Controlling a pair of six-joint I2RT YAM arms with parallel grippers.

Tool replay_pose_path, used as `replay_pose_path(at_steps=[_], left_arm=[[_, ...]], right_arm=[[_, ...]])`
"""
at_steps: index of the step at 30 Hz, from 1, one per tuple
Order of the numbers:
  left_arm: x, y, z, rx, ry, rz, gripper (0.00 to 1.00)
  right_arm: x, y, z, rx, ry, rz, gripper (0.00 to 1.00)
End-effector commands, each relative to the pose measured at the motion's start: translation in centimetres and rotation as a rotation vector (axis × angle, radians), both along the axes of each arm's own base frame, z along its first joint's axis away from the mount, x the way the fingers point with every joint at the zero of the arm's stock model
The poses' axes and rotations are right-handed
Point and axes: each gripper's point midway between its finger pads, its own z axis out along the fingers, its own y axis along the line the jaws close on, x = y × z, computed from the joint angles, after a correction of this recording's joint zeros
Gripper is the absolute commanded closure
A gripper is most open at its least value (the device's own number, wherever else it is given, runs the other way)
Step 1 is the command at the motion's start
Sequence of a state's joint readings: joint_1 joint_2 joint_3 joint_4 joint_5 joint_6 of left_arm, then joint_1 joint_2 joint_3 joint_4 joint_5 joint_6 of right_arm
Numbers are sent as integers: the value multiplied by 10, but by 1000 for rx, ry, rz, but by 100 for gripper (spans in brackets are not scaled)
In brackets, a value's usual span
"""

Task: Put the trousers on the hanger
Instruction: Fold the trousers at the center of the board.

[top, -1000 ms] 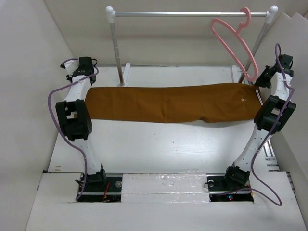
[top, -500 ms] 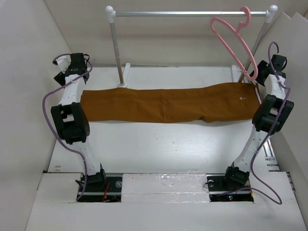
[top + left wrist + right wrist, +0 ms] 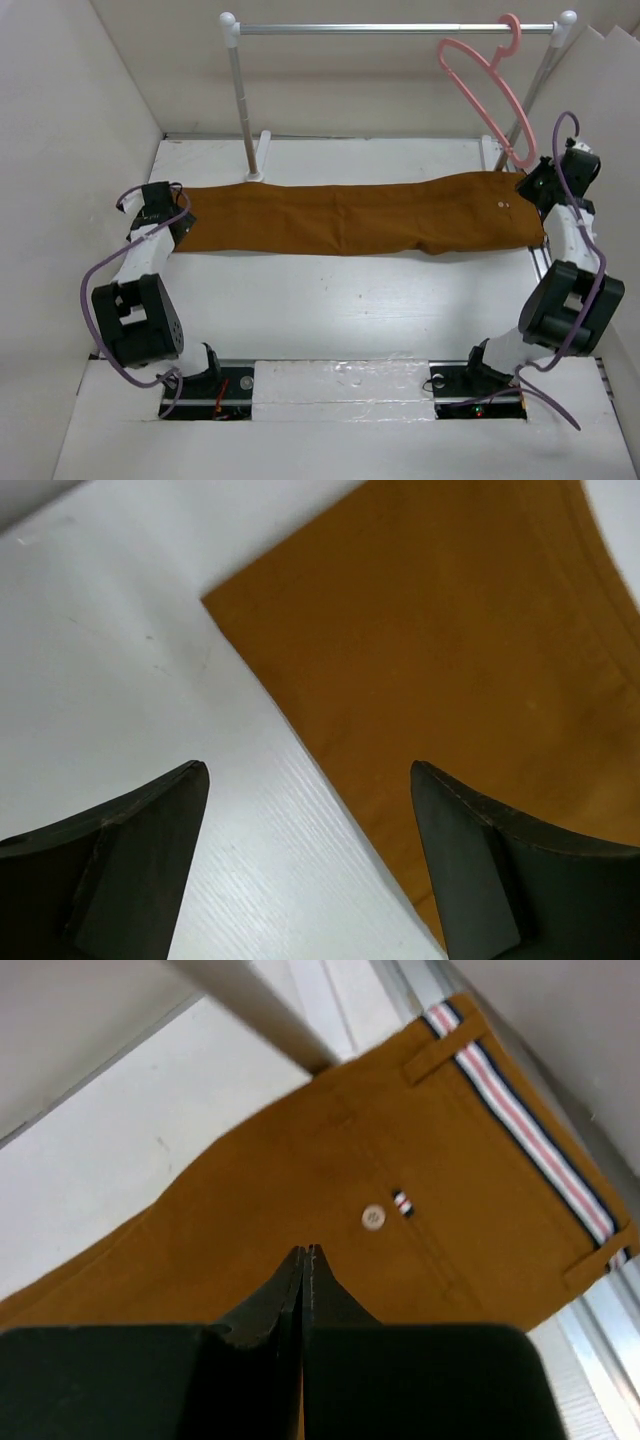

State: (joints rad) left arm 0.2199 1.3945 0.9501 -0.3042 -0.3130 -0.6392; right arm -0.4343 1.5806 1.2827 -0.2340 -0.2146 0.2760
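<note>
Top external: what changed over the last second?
Both arms drew back toward their bases. The left gripper moved from the far-left corner to the leg end of the trousers and now stands open over the hem edge, holding nothing. The right gripper is shut and empty over the waist end. Trousers flat on the table, hanger on the rail: unchanged.

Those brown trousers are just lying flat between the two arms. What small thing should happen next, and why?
Probably the left gripper should dip and close on the leg end of the trousers: its jaws stand open over the cloth's edge, nothing held. The right gripper is shut near the waistband, holding nothing, and the hanger hangs bare on the rail.
</note>
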Motion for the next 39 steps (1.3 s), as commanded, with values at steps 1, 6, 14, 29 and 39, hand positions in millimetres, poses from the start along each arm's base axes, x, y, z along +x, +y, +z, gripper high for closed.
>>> replay_pose_path(at_steps=[1, 6, 14, 29, 39], left_arm=[[13, -5, -27, -130, -1, 14, 21], [27, -13, -50, -229, 35, 0, 18], [35, -20, -79, -296, 60, 11, 17], [62, -8, -99, -248, 94, 42, 82], [27, 69, -71, -17, 198, 186, 100]], right_arm=[[-14, 31, -9, 7, -58, 47, 100], [-63, 29, -46, 41, 32, 16, 55], [-112, 23, -139, 232, 132, 14, 32], [-55, 8, -166, 322, 120, -31, 74], [-104, -1, -148, 179, 203, -45, 100]])
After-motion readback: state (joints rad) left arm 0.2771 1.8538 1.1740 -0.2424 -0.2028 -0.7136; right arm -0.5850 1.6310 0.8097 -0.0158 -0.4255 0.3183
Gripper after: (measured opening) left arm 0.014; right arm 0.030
